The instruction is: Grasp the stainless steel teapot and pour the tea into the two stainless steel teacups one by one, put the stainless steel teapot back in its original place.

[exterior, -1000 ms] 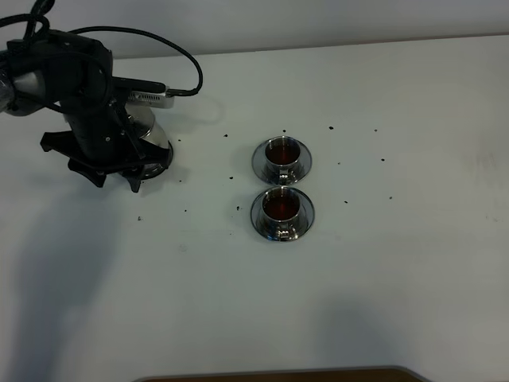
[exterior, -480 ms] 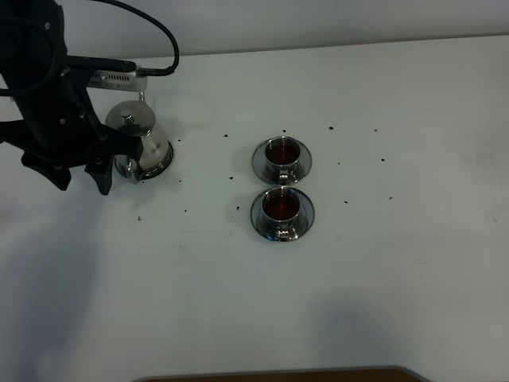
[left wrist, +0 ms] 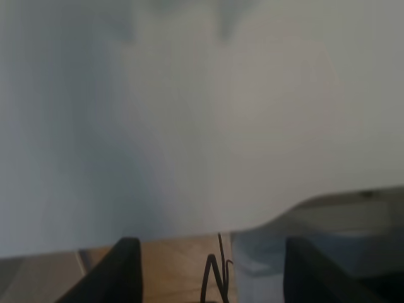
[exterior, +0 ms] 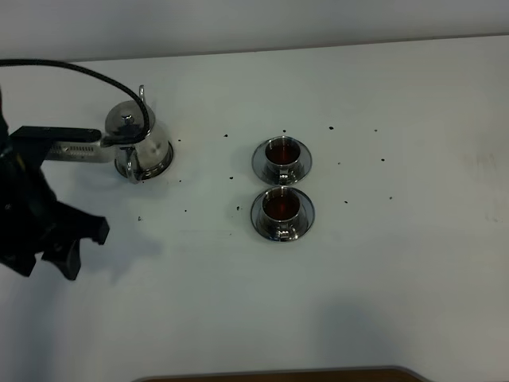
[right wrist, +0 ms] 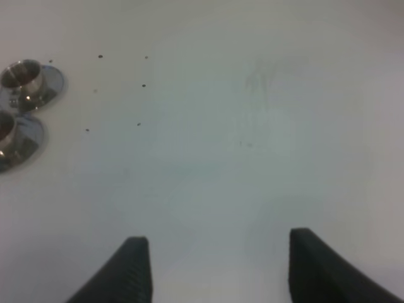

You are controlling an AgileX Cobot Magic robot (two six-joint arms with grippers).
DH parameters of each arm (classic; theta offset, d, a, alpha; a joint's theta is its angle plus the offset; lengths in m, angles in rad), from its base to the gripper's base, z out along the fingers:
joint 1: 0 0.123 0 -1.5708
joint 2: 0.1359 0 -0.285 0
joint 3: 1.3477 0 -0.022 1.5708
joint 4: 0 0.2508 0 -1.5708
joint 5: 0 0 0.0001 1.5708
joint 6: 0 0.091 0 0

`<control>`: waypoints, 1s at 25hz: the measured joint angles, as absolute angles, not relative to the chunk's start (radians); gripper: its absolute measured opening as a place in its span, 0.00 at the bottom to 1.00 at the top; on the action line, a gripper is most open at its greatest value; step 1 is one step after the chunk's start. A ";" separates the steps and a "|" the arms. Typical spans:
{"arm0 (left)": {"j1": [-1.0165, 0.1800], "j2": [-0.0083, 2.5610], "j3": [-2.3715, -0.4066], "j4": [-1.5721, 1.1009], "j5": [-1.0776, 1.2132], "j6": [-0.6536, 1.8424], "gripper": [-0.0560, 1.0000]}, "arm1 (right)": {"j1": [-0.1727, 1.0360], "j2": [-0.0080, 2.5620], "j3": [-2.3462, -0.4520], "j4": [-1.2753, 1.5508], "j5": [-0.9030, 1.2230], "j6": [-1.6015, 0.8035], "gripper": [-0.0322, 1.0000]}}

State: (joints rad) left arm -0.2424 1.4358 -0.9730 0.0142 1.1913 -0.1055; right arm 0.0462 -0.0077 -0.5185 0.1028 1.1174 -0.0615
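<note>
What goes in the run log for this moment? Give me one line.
stage: wrap-up | teapot: standing on its disc, released | both teacups: hold tea | left gripper: open, empty | right gripper: open, empty

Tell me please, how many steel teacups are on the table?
2. One teacup stands on its saucer right of the teapot, further back; the other teacup stands on its saucer just in front of it. Both hold dark tea. None seems hidden.
</note>
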 joint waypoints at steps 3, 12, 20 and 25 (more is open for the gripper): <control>-0.242 1.319 -0.870 0.012 1.191 -0.108 0.57 | 0.046 -0.008 -0.518 0.103 1.117 -0.061 0.50; -0.242 1.008 -0.646 0.012 1.167 -0.105 0.57 | 0.046 -0.008 -0.518 0.103 1.117 -0.061 0.50; -0.242 0.787 -0.576 0.014 1.192 -0.102 0.57 | 0.046 -0.008 -0.518 0.103 1.117 -0.061 0.50; -0.242 0.642 -0.526 0.023 1.194 -0.102 0.57 | 0.046 -0.008 -0.518 0.103 1.117 -0.061 0.50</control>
State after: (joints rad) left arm -0.2424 0.6418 -0.5259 0.0229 1.1935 -0.1025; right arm 0.0462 -0.0077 -0.5185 0.1028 1.1174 -0.0615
